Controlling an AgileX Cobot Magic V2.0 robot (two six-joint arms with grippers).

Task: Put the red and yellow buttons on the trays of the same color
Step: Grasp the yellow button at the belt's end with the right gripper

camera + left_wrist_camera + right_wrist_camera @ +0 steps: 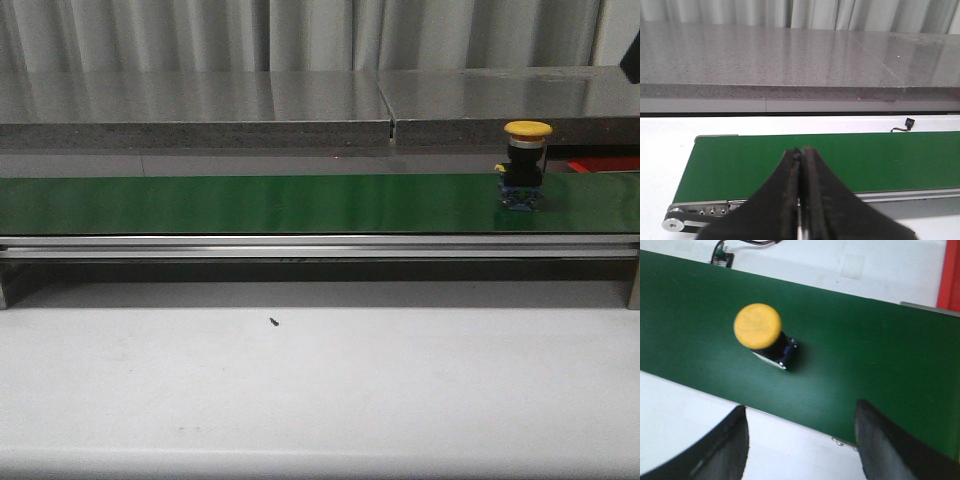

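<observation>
Looking forward over the white bench [320,390], the front view shows a long green conveyor belt [250,205] that runs from the left edge to the right edge. On the belt, near its right end, the yellow button [525,165] stands upright: a yellow mushroom cap on top, a black body under it and a small blue base that touches the belt. Behind the belt there is a grey stone ledge [200,105], and behind that a pale curtain [300,35]. A small red piece [605,163] is visible just right of the button, beyond the belt; I cannot tell if it is a tray. A tiny dark speck [273,322] lies on the bench in front of the belt. Only a dark bit of the right pincer appears in this view, at the top right edge.

In the left wrist view, the left pincer [800,165] has its two black fingers pressed together with nothing between them. It hangs above the near edge of the belt, close to the belt's end roller [674,225]. A small black sensor with a wire [909,123] lies on the bench beyond the belt.

In the right wrist view, the right pincer [800,440] has its fingers wide apart. The yellow button is on the belt beyond the fingertips, not touching them, and it looks slightly blurred. A red strip shows at the edge of the picture.
</observation>
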